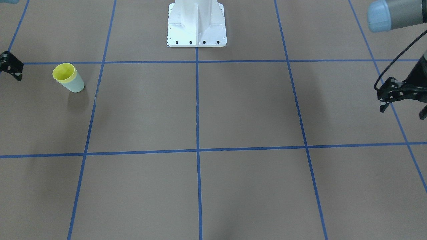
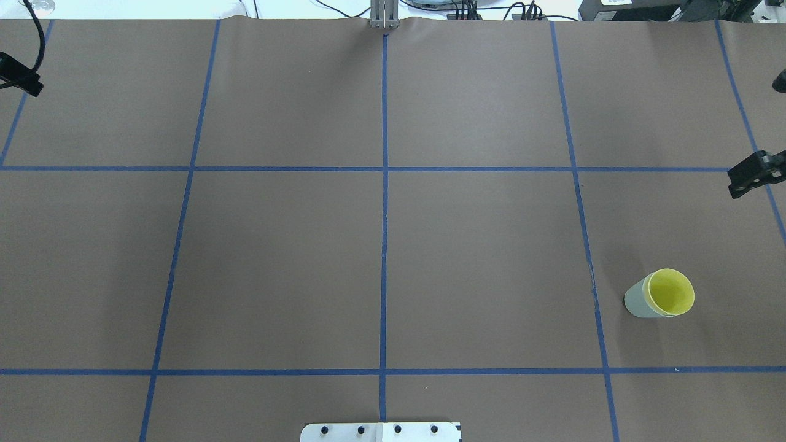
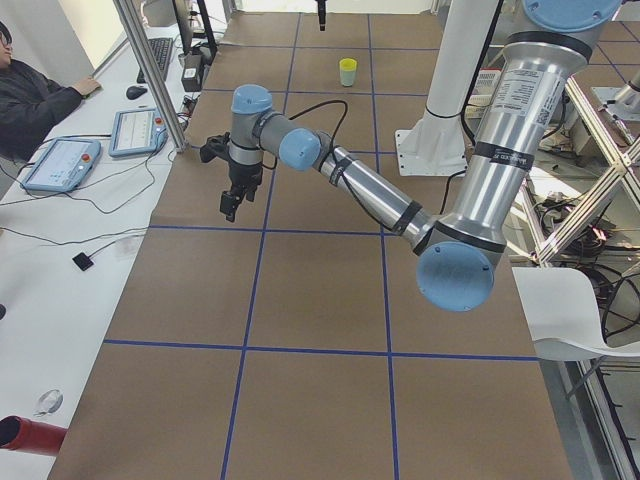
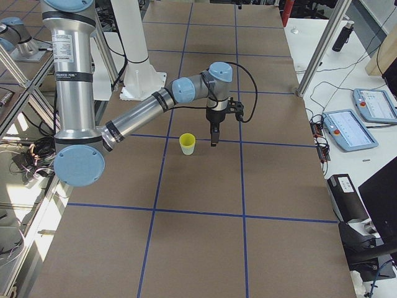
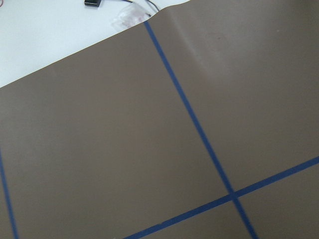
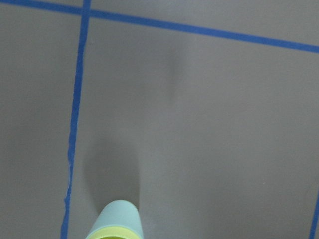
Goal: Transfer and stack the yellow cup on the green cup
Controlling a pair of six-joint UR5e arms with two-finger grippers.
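Note:
The yellow cup (image 1: 63, 72) sits nested inside the green cup (image 1: 76, 85), and its rim shows above the green wall. The pair stands upright on the brown table and touches no gripper. It also shows in the overhead view (image 2: 670, 292) and, from above, in the right wrist view (image 6: 118, 217). My right gripper (image 1: 13, 70) hangs beside the pair at the frame edge, empty. Only one splayed finger (image 2: 746, 177) shows, and it looks open. My left gripper (image 1: 403, 110) is open and empty, far off at the table's other end.
The white robot base (image 1: 196, 33) stands at the middle of the table's robot side. Blue tape lines (image 2: 384, 245) divide the brown mat into squares. An operator (image 3: 35, 100) sits by tablets on the white desk beyond the table's far edge.

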